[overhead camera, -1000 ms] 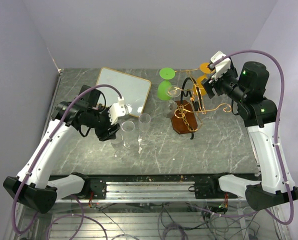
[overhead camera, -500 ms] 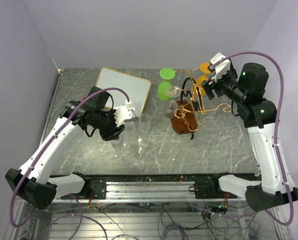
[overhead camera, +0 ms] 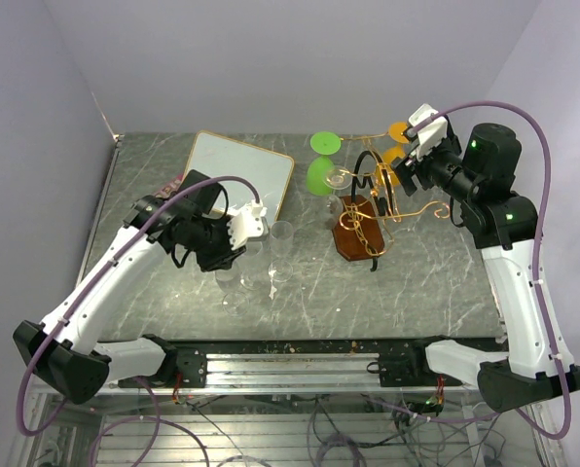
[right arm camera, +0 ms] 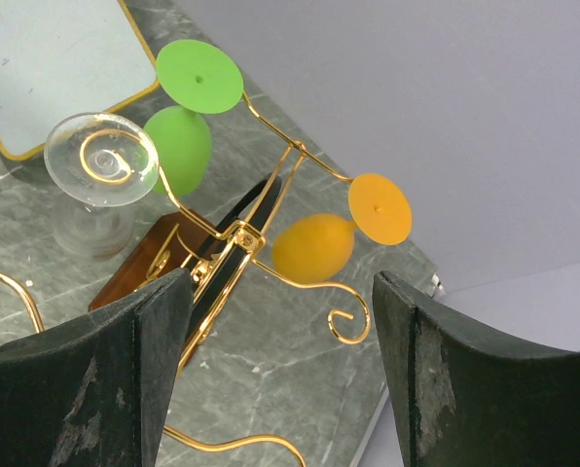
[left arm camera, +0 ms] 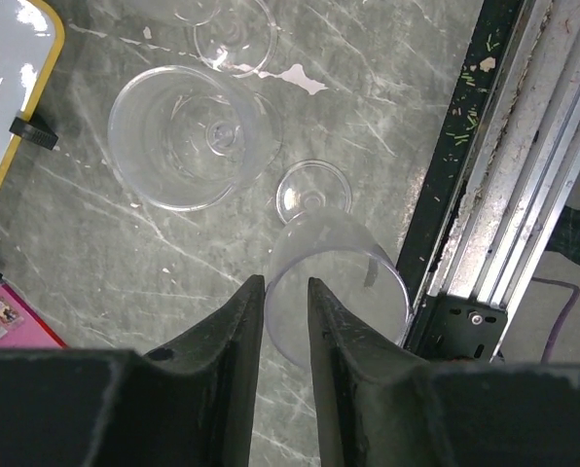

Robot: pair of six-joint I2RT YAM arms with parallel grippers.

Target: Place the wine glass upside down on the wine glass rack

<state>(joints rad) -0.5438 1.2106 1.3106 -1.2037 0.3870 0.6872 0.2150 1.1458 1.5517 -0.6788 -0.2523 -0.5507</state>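
Several clear wine glasses stand upright on the table. My left gripper [left arm camera: 284, 284] points down over the nearest wine glass [left arm camera: 344, 282]. Its jaws are narrow and straddle the rim wall, one finger inside the bowl and one outside, with a gap still showing. In the top view this gripper [overhead camera: 251, 229] covers only the rim of that glass. A second clear glass [left arm camera: 188, 136] stands just beyond. The gold wire wine glass rack [overhead camera: 368, 209] on its brown base [right arm camera: 134, 268] holds a green glass [right arm camera: 183, 136], an orange glass [right arm camera: 314, 243] and a clear one [right arm camera: 100, 185] upside down. My right gripper [right arm camera: 280, 287] hovers open above the rack.
A white board with a gold frame [overhead camera: 239, 173] lies at the back left, its corner also in the left wrist view [left arm camera: 8, 78]. A pink card [left arm camera: 3, 316] lies by it. The metal rail of the table's near edge [left arm camera: 504, 195] runs close to the nearest glass.
My left arm has shifted only slightly over the clear glasses and its jaws have narrowed around a rim. The right arm has barely moved.
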